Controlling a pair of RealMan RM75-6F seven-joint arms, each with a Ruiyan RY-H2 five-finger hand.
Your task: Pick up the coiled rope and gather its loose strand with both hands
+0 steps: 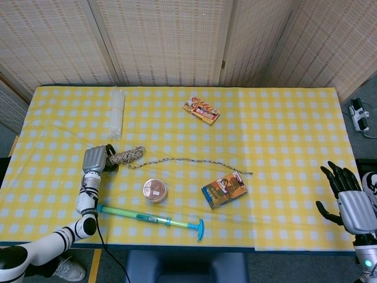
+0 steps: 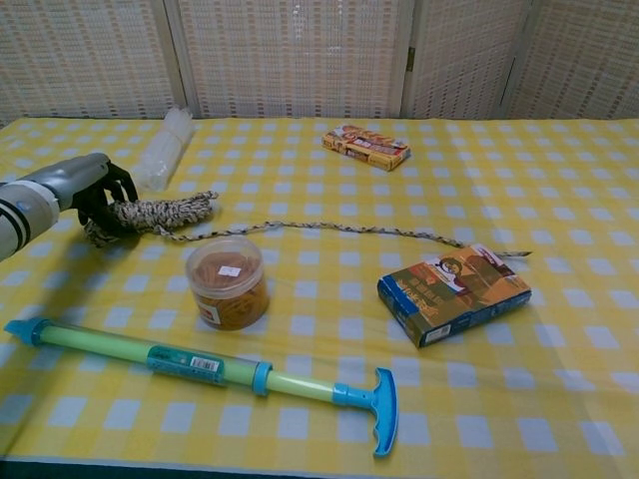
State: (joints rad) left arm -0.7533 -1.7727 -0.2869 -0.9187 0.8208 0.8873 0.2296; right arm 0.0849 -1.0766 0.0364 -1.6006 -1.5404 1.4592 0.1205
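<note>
The coiled rope (image 1: pixel 125 157) (image 2: pixel 165 213), speckled white and brown, lies at the table's left. Its loose strand (image 1: pixel 194 161) (image 2: pixel 349 229) trails right across the yellow checked cloth to a book-like box. My left hand (image 1: pixel 94 159) (image 2: pixel 85 190) has its dark fingers curled around the coil's left end and grips it. My right hand (image 1: pixel 349 199) hangs over the table's front right corner, fingers spread, holding nothing. It does not show in the chest view.
A round orange tub (image 1: pixel 155 190) (image 2: pixel 228 282) sits just below the strand. A green and blue pump toy (image 1: pixel 150 219) (image 2: pixel 210 367) lies along the front. The blue box (image 1: pixel 224 190) (image 2: pixel 454 293) is by the strand's end. A snack box (image 1: pixel 201 110) and a clear plastic roll (image 1: pixel 117 112) lie further back.
</note>
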